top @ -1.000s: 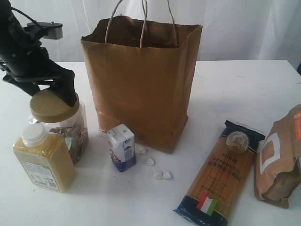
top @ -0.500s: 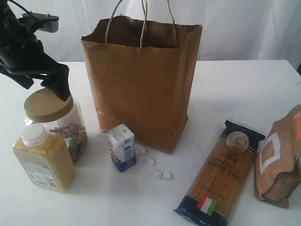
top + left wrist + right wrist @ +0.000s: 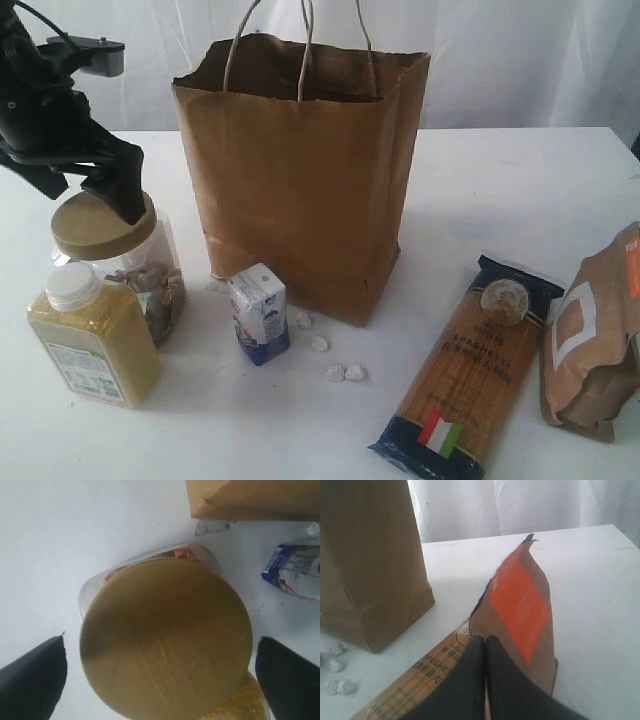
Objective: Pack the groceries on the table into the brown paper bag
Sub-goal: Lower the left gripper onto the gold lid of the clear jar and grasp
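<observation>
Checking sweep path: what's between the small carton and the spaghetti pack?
Exterior view: only a few white pebble-like bits on the table between small white-blue carton and dark-blue spaghetti pack; the brown paper bag's front corner stands just behind.

A white table (image 3: 520, 190) carries a tall brown paper bag (image 3: 300, 180) standing open at upper centre. At lower left stand a gold-lidded jar (image 3: 165, 275) and, touching it in front, a yellow grain bottle (image 3: 92, 340). A small carton (image 3: 260, 312) stands just before the bag, white pebble-like bits (image 3: 345, 372) scattered beside it. A spaghetti pack (image 3: 470, 365) and a brown pouch (image 3: 590, 340) lie at lower right.
</observation>
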Tool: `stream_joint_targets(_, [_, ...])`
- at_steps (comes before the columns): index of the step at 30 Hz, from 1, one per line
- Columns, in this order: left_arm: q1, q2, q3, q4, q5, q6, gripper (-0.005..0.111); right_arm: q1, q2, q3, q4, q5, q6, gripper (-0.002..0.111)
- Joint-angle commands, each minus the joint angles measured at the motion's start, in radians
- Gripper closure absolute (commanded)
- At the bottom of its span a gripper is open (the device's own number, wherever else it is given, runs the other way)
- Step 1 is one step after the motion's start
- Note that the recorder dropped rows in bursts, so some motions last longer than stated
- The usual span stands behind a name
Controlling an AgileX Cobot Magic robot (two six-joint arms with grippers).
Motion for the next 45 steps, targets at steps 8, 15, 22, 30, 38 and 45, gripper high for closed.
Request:
stream_joint_targets(8, [-0.068,-0.012,-0.006,0.099,0.007,-0.047,0.001,-0.005,-0.006,0.004,-0.002,-0.012,0.003,0.108])
stream_joint_targets(15, [-0.073,0.003,-0.006,0.146,0.024,-0.087,0.001,-0.005,-0.006,0.004,-0.002,-0.012,0.003,0.108])
stream_joint_targets(22, [-0.073,0.014,-0.004,0.104,0.033,-0.09,0.001,-0.005,-0.006,0.004,-0.002,-0.012,0.003,0.108])
stream_joint_targets(30, [-0.073,0.014,-0.004,0.104,0.052,-0.094,0.001,-0.005,-0.006,0.004,-0.002,-0.012,0.003,0.108])
stream_joint_targets(38, [-0.073,0.016,-0.004,0.106,0.042,-0.108,0.001,-0.005,-0.006,0.004,-0.002,-0.012,0.003,0.108])
stream_joint_targets(45, [-0.073,0.048,-0.004,0.104,0.065,-0.108,0.001,-0.005,-0.006,0.004,-0.002,-0.012,0.003,0.108])
